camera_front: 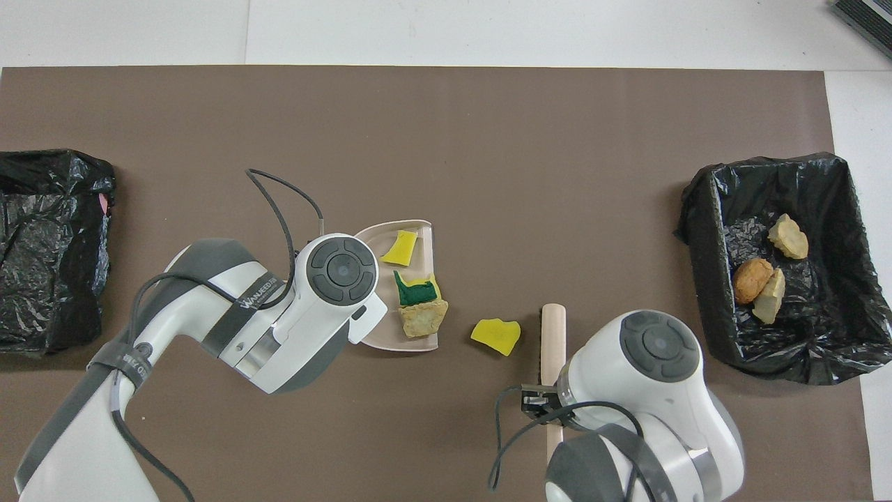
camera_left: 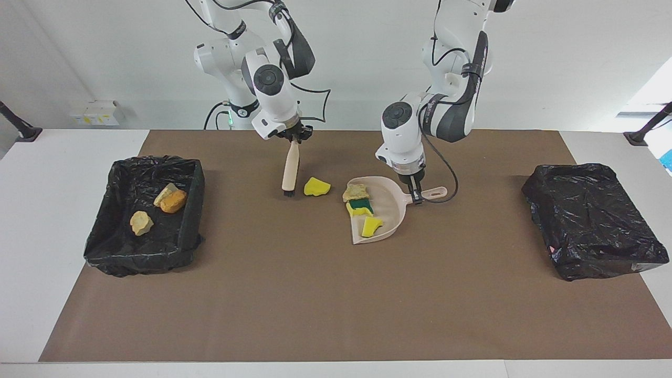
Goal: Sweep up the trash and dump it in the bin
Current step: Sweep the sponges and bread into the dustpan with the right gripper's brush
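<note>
1. Upper centre of the facing view: the right gripper (camera_left: 294, 137) is clamped on the handle of a beige hand brush (camera_left: 290, 169), bristles down beside a loose yellow sponge bit (camera_left: 316, 186).
2. Centre frame, the left gripper (camera_left: 416, 192) pinches the handle of the beige dustpan (camera_left: 395, 210).
3. On the dustpan lie a pale lump (camera_left: 356, 192), a yellow-and-green sponge bit (camera_left: 359, 207) and a yellow sponge piece (camera_left: 371, 226).
4. At mid-left of that view, the open black-lined bin (camera_left: 112, 231) holds two pale lumps (camera_left: 140, 222) and an orange-brown lump (camera_left: 174, 201).
5. At mid-right sits a second bin, bag-covered (camera_left: 593, 226).
</note>
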`<state>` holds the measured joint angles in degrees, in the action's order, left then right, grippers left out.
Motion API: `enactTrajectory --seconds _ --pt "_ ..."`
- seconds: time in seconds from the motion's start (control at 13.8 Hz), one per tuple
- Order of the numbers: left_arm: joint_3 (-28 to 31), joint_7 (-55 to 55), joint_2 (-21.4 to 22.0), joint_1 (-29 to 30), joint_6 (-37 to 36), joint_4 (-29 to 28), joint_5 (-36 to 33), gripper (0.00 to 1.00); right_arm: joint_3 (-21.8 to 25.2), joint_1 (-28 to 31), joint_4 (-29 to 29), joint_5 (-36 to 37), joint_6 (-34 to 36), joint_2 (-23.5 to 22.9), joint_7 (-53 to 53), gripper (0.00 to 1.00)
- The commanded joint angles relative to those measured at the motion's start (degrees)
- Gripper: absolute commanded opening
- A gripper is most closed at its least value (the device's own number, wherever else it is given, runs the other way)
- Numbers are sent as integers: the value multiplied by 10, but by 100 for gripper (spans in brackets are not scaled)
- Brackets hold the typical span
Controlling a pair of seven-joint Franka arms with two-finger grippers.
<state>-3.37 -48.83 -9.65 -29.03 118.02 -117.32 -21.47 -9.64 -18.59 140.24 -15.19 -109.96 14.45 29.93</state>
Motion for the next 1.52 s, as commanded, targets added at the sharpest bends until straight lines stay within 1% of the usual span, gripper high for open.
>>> enactTrajectory --seconds 0.0,0.14,0.22,0.29,0.43,0.58,0.65,0.79,1.01,1.08,1.23,1.3,1.44 --pt "6 9 28 -12 16 -44 -26 0 -6 -21 81 -2 -81 44 40 0" --pt "6 9 38 -24 16 -58 -47 0 -6 -56 67 -7 -134 -3 66 0" --pt "6 9 39 -24 16 -61 -47 0 -6 -65 56 -12 -167 -36 85 0" --pt "6 9 39 -23 16 -60 -47 0 -6 -79 35 -12 -185 -61 100 0" --pt "6 9 39 -23 15 -61 -47 0 -6 -91 -15 -16 -189 -110 124 0" --pt "6 9 39 -23 15 -61 -47 0 -6 -121 -70 -36 -192 -157 137 0" --pt "6 9 39 -23 17 -61 -47 0 -7 -126 -86 -56 -197 -171 148 0" --pt "6 9 39 -23 17 -61 -47 0 -7 -153 -105 -112 -236 -188 130 0" --pt "6 9 39 -23 16 -61 -47 0 -12 -159 -155 -216 -247 -230 38 0" --pt "6 9 39 -23 16 -61 -46 0 -11 -177 -165 -227 -270 -240 31 0" --pt "6 9 39 -23 14 -61 -47 0 -8 -178 -163 -217 -257 -236 26 0" --pt "6 9 39 -21 15 -61 -47 0 -5 -166 -162 -209 -217 -226 16 0" --pt "6 8 38 -16 16 -60 -45 0 -6 -126 -162 -164 -131 -187 -6 0"
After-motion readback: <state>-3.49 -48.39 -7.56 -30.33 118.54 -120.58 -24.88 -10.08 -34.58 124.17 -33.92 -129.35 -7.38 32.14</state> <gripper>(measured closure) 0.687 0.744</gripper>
